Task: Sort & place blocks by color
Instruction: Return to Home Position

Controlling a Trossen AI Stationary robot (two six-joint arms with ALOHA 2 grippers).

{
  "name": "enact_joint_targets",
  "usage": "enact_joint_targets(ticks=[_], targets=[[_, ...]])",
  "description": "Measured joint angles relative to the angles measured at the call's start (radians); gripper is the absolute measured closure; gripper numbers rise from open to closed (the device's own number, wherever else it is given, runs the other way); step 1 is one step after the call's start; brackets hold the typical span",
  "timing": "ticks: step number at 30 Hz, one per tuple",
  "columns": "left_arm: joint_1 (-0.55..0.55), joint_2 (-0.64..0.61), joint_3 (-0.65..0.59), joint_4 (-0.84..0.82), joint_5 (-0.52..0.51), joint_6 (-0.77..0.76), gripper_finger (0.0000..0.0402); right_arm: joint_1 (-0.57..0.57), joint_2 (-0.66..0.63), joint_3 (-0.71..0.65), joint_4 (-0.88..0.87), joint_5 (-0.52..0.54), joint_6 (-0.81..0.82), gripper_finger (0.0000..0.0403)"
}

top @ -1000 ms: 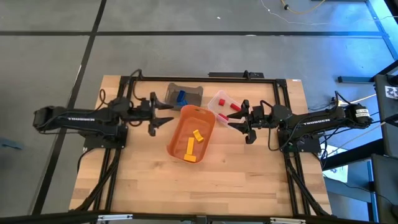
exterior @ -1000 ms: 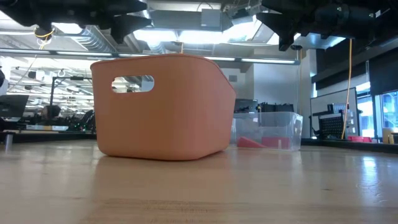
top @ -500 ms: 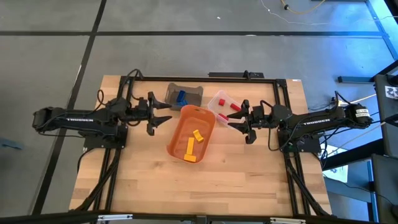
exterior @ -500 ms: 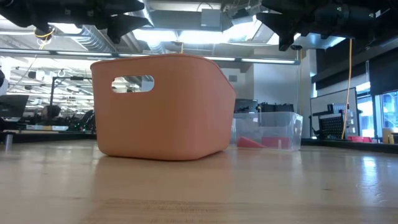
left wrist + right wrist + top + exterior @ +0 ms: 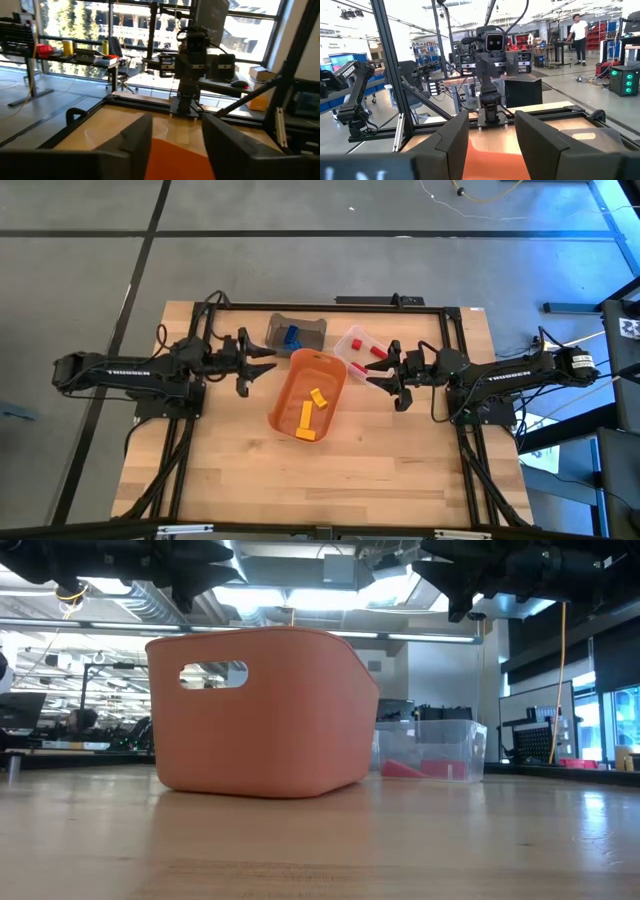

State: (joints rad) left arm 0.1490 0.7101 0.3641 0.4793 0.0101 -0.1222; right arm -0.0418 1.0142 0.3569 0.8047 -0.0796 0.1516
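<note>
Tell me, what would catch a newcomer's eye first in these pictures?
The orange tub in the middle of the table, holding yellow blocks, dominates. Beyond it, a grey bin holds blue blocks and a transparent bin holds red blocks. The left gripper and right gripper flank the tub, jaws open.

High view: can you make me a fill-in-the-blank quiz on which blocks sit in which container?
The orange plastic tub holds small plastic blocks, all coloured ____.
The small blue blocks lie in a bin coloured ____.
The transparent plastic bin holds the remaining blocks, coloured ____.
The left gripper and right gripper both have fingers ____.
Missing words: yellow; grey; red; open.
</note>
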Motion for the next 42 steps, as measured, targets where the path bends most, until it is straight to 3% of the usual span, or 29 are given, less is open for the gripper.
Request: enact_joint_targets(ticks=[5,7,16,23,28,31,36,42], targets=[[0.002,-0.025,-0.002,-0.004,-0.018,0.002,0.0364,0.0,0.0,0.0,-0.007,0.0,0.003,0.024],[0.001,-0.057,-0.001,-0.007,-0.016,0.018,0.0389,0.0,0.0,0.0,-0.01,0.0,0.003,0.024],[0.001,-0.202,-0.006,-0.254,-0.022,0.026,0.0401,0.0,0.0,0.0,-0.016,0.0,0.026,0.024],[0.001,-0.32,-0.152,-0.188,-0.042,-0.009,0.0401,0.0,0.0,0.0,-0.017,0.0,0.027,0.024],[-0.001,-0.411,-0.277,-0.116,0.006,-0.039,0.0401,0.0,0.0,0.0,-0.028,0.0,0.027,0.024],[-0.015,-0.454,-0.328,-0.114,-0.03,-0.073,0.0401,0.0,0.0,0.0,-0.035,0.0,0.027,0.024],[-0.069,-0.521,-0.356,-0.13,-0.045,-0.078,0.0401,0.0,0.0,0.0,-0.053,-0.001,0.03,0.024],[-0.169,-0.586,-0.356,-0.252,-0.049,0.033,0.0401,0.0,0.0,0.0,-0.079,-0.001,0.053,0.024]])
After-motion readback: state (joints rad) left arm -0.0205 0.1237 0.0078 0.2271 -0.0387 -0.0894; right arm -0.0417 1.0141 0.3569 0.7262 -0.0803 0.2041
